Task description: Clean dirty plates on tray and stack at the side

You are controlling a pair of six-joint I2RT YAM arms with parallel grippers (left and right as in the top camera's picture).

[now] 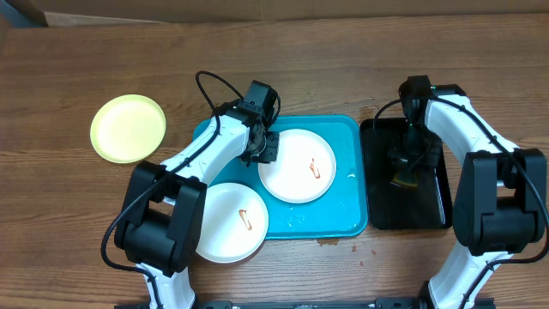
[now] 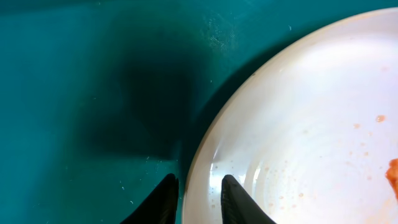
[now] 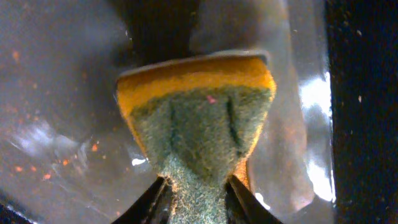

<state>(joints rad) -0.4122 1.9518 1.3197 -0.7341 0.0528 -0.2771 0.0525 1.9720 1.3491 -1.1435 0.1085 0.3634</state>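
Observation:
On the turquoise tray (image 1: 346,136) lies a white plate (image 1: 300,172) with a reddish smear. My left gripper (image 1: 266,153) is at its left edge. In the left wrist view the left gripper (image 2: 199,180) straddles that plate's rim (image 2: 298,124), one finger on the tray (image 2: 74,93) side and one on the plate, part open. A second smeared white plate (image 1: 230,221) overhangs the tray's front-left corner. The yellow-green plate (image 1: 129,128) sits on the table at far left. My right gripper (image 1: 403,172) (image 3: 198,183) is shut on a yellow-and-green sponge (image 3: 196,118).
A narrow black tray (image 1: 429,206) stands right of the turquoise one. The sponge hangs over its wet bottom (image 3: 56,93), which carries orange specks. Both arms reach in from the front edge of the wooden table (image 1: 343,69).

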